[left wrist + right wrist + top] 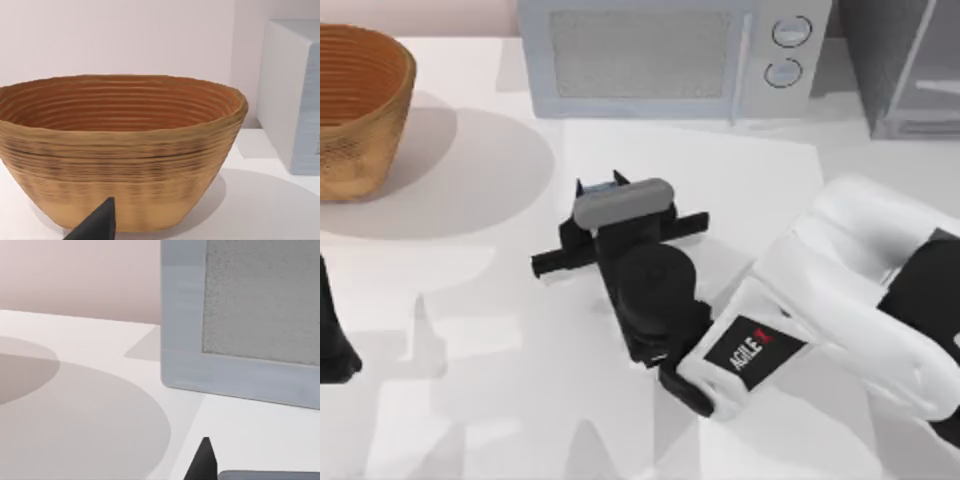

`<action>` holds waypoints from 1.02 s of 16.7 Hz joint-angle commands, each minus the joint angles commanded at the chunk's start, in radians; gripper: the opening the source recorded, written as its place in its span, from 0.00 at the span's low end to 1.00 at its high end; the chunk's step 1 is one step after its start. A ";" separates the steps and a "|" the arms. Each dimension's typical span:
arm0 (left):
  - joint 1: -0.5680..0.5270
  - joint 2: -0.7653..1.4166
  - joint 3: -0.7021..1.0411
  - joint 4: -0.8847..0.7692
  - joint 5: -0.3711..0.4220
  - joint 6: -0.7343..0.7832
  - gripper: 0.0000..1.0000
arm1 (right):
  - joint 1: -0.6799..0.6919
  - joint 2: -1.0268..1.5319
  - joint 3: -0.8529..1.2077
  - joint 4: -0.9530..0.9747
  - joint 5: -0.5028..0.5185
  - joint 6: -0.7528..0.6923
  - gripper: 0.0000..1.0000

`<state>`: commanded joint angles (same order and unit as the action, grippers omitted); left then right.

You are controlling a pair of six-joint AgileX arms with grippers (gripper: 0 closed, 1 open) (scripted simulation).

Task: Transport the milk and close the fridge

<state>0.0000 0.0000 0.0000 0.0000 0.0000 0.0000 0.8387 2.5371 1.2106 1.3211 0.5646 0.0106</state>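
Your right gripper (605, 185) sits mid-table near the microwave (670, 60), seemingly over the milk (603, 187); whether its fingers grip, you cannot tell; swing carelessly toward the far-right fridge (910, 70) and you'd clip the microwave; left arm (335, 340) is parked.

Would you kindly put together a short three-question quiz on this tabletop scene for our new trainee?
1. True or false: the basket stands at the right side of the table.
2. What stands along the back, between the basket and the fridge? A) microwave B) toaster C) kettle
3. Fill in: the ___ arm's end effector hovers over the table's middle, while the other arm is parked at the left edge.
Key: 1 false; 2 A; 3 right.
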 joint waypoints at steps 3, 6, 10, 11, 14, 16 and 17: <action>0.000 0.000 0.000 0.000 0.000 0.000 1.00 | 0.000 0.000 0.000 0.000 0.000 0.000 0.00; 0.000 0.000 0.000 0.000 0.000 0.000 1.00 | 0.000 0.000 0.000 0.000 0.000 0.000 0.00; 0.000 0.000 0.000 0.000 0.000 0.000 1.00 | 0.002 -0.030 -0.009 -0.020 0.000 0.000 0.00; 0.000 0.000 0.000 0.000 0.000 0.000 1.00 | 0.002 -0.040 -0.012 -0.028 0.000 0.001 0.00; 0.000 0.000 0.000 0.000 0.000 0.000 1.00 | 0.002 -0.073 -0.020 -0.052 -0.001 0.001 0.00; 0.000 0.000 0.000 0.000 0.000 0.000 1.00 | 0.002 -0.097 -0.026 -0.069 -0.001 0.002 0.00; 0.000 0.000 0.000 0.000 0.000 0.000 1.00 | 0.003 -0.103 -0.028 -0.074 -0.001 0.002 0.00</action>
<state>0.0000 0.0000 0.0000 0.0000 0.0000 0.0000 0.8415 2.4345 1.1826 1.2466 0.5641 0.0124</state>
